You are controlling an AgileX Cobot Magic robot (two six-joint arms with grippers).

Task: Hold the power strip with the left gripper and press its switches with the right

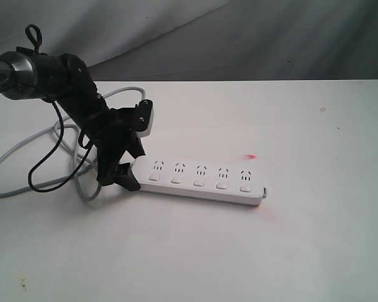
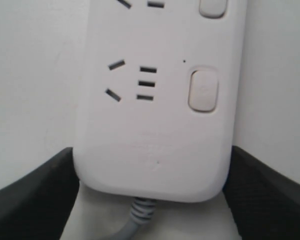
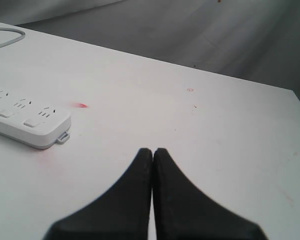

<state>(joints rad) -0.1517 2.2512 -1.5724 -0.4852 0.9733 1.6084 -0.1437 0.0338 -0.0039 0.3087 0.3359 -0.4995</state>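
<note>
The right gripper sits nearest, off the right of the exterior view, its 2 fingers pressed together with nothing between them; I judge that clenched tip is meant as a blunt point for pushing buttons. It is well apart from the power strip, which lies flat on the white table near the centre of the view, long side running left to right, its 5 switches in a row along the near edge below the sockets. At the strip's left, cord end, the left gripper straddles the rounded end with jaws spread, 1 finger on each side. Whether the pads touch the plastic I cannot tell; probably it is set there to pin the strip against sliding. Beyond, the grey cord loops away to the far left.
</note>
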